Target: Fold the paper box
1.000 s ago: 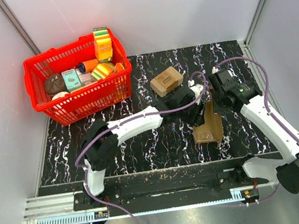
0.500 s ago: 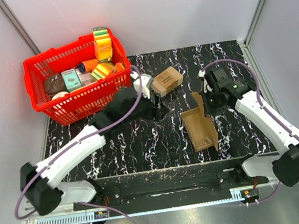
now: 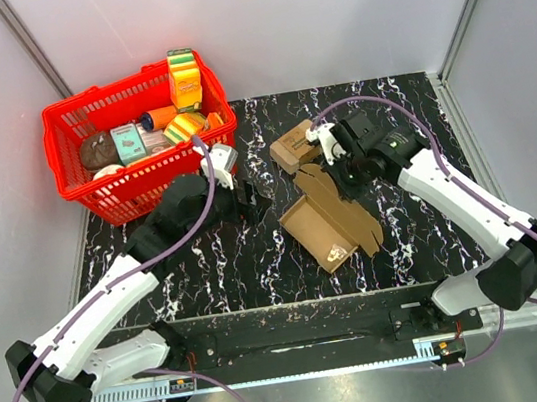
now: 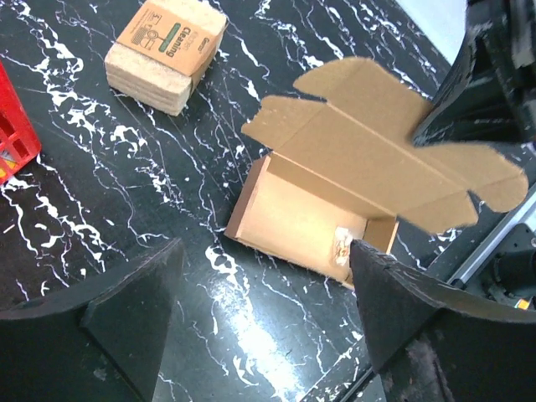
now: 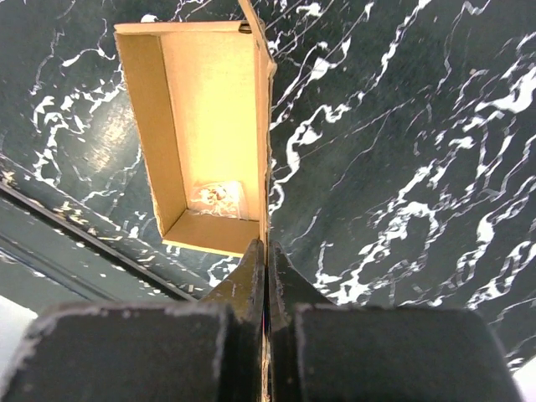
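The top camera overlooks the whole table point(image 3: 256, 255) from above; both wrist cameras face the paper box point(image 3: 325, 225) closely.

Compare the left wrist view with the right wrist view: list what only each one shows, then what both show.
Only the left wrist view: the small printed box, a red basket corner, the raised lid flap of the paper box, and the left gripper, open with nothing between its fingers. Only the right wrist view: the paper box's thin cardboard edge between the right gripper's shut fingers. Both: the right gripper, and the box's open tray with a pale scrap inside, on the black marbled table.
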You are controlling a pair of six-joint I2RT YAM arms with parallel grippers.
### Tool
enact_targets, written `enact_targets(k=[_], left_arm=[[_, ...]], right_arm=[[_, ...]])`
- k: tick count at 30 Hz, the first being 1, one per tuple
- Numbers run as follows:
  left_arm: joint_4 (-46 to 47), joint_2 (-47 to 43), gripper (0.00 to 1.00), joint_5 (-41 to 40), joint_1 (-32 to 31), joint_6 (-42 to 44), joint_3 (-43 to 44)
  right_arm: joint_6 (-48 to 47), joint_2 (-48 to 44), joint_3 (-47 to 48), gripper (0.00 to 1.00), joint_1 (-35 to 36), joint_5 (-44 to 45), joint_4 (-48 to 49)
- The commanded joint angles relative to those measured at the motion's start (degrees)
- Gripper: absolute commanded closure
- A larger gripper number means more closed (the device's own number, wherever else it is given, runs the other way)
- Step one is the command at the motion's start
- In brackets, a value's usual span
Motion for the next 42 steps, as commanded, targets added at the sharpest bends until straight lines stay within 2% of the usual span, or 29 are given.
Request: enact_targets(k=[1, 11, 15, 18, 23, 28, 36, 42], left_arm=[[2.5, -3.1, 0.14, 1.0, 0.6, 4.0, -2.3], [11.4, -6.5, 0.08, 7.7, 2.8, 10.4, -9.6], [23.0, -9.0, 0.04, 14.1, 3.0, 15.1, -17.4], [30.8, -10.8, 0.01, 12.7, 3.0, 14.9, -22.4], [35.7, -8.5, 0.01, 12.5, 3.1, 15.6, -23.7], [44.3, -3.8, 0.01, 17.9, 3.3, 16.4, -24.9], [37.7, 8.2, 0.01, 24.6, 4.2, 23.0, -17.6], [37.1, 11.9, 0.01, 25.6, 4.9, 25.1, -14.8]], right_arm=[[-11.9, 1.2, 4.6, 1.00, 1.3, 0.8, 0.3], [-31.0, 3.3, 8.7, 1.00, 2.3, -3.4, 3.3], [-38.1, 4.5, 10.9, 1.00, 2.4, -9.4, -1.0], [-40.7, 5.0, 11.1, 1.00, 2.3, -10.2, -2.7], [-44.8, 7.9, 12.5, 1.00, 2.4, -11.4, -6.3], [-44.9, 9.5, 13.3, 1.00, 2.4, -11.7, -6.4], [-45.3, 9.2, 13.2, 1.00, 2.4, -12.4, -6.4], [-45.6, 8.6, 12.0, 1.00, 2.4, -12.5, -6.3]])
